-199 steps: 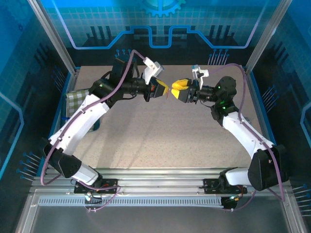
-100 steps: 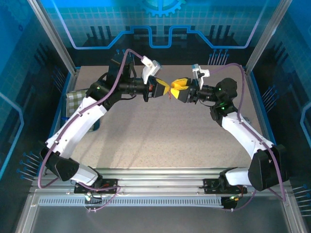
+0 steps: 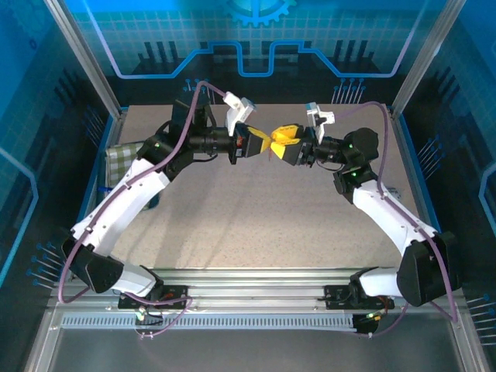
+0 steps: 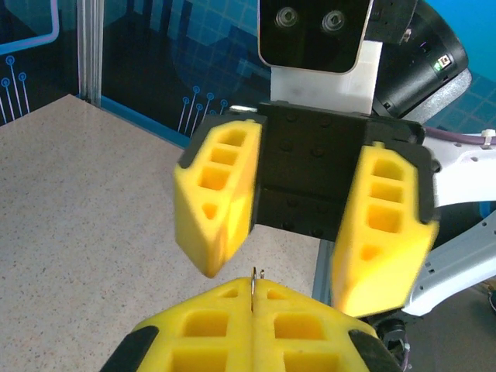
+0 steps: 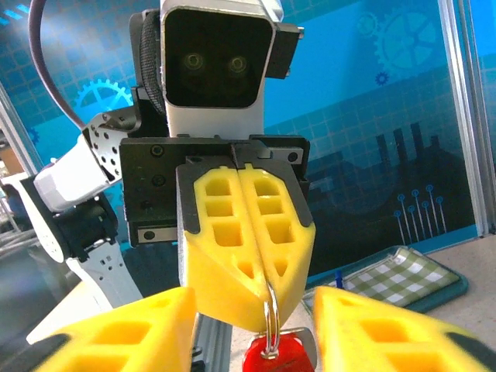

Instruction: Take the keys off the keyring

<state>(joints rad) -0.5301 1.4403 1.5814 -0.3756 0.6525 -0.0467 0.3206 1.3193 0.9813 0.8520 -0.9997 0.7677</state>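
Left end effector: we see the left end effector [image 3: 262, 143] raised above the far middle of the desk [image 3: 256, 225], pointing toward the right arm. Its two yellow fingers [image 5: 232, 225] are pressed flat together along their whole length.
Left hold: we find the keyring [image 5: 269, 325] pinched between those closed fingertips. In the left wrist view a thin loop of wire pokes out of the seam between the pads.
Keyring: it hangs off the desk, clamped at its top and dropping straight down below the left fingertips.
Red tag: a red tag [image 5: 271, 358] dangles from the bottom of the ring.
Keys: we cannot make out the keys themselves; whatever else hangs on the ring is cut off at the lower edge of the right wrist view.
Right end effector: the right end effector [image 3: 284, 139] faces the left one nose to nose. Its jaws stand well apart and hold nothing.
Right fingers: one yellow finger [image 4: 221, 201] sits on each side of the left fingertips and the ring, and we see a gap on both sides.
Checked tray: a green checked tray [image 3: 120, 155] lies at the left edge of the desk, partly under the left arm.
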